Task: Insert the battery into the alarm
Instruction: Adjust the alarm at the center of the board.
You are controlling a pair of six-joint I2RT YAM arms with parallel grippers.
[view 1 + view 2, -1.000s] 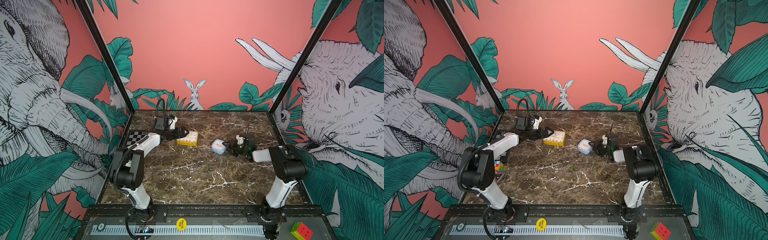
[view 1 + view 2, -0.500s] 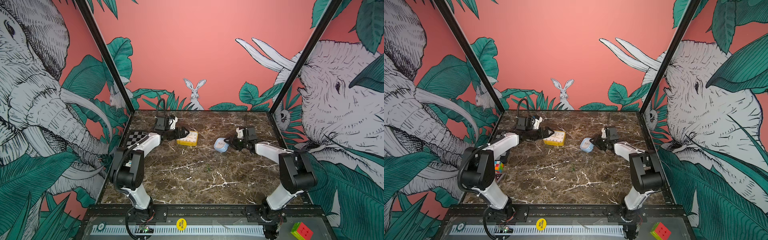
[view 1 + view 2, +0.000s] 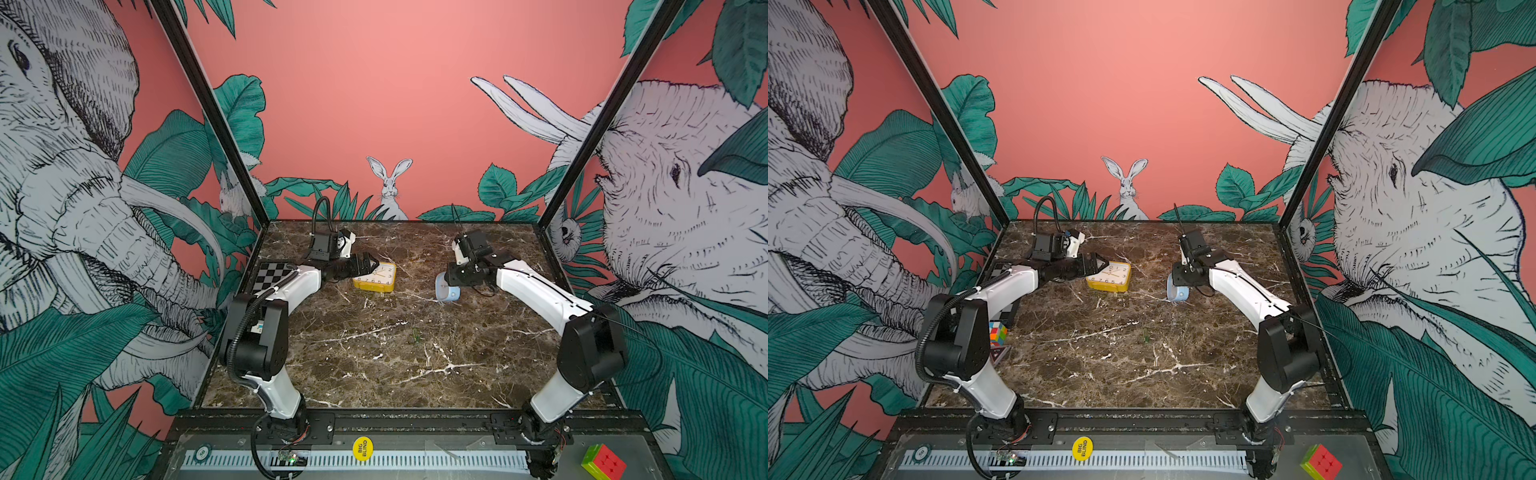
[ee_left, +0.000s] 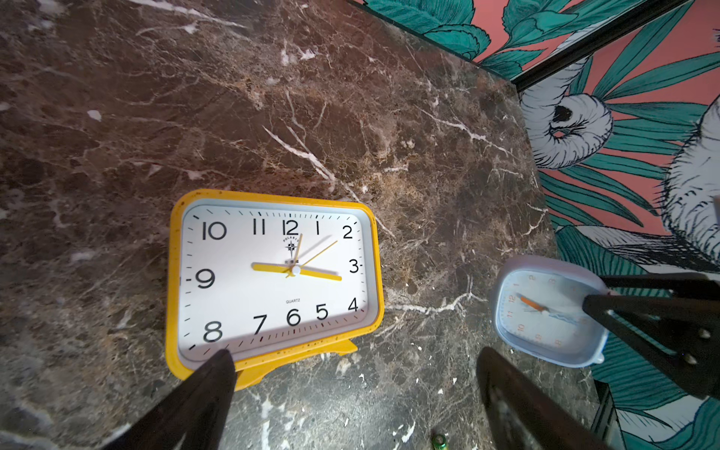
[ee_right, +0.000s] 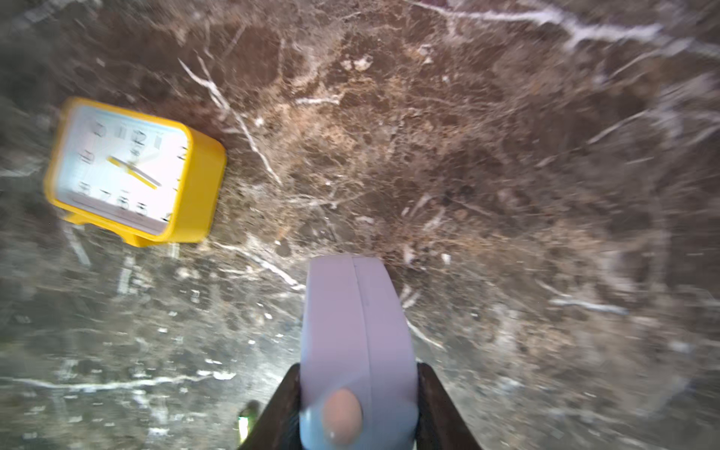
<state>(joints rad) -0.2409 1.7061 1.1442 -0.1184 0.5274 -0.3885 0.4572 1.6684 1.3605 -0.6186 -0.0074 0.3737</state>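
- A dark brown marble tabletop veined in white is seen in both top views; it is enclosed on three sides by coral walls painted with elephants, leaves and a rabbit.
- A yellow alarm clock is set face-up in the upper centre of the tabletop; the blue alarm clock is held on edge just to its right, apart from it.
- The blue alarm clock is pinched across its thickness by the right gripper; whether it touches the marble cannot be told.
- The left gripper is spread wide with nothing in it; one fingertip is seen at the yellow clock's lower-left corner.
- The battery, small and green, is laid on the marble near the middle, below both clocks and well apart from them.
- The rear corners are marked by black posts, the lower edge by a black rail; a checkerboard is laid at the left edge.
- Broad bare marble is left between the arm bases.
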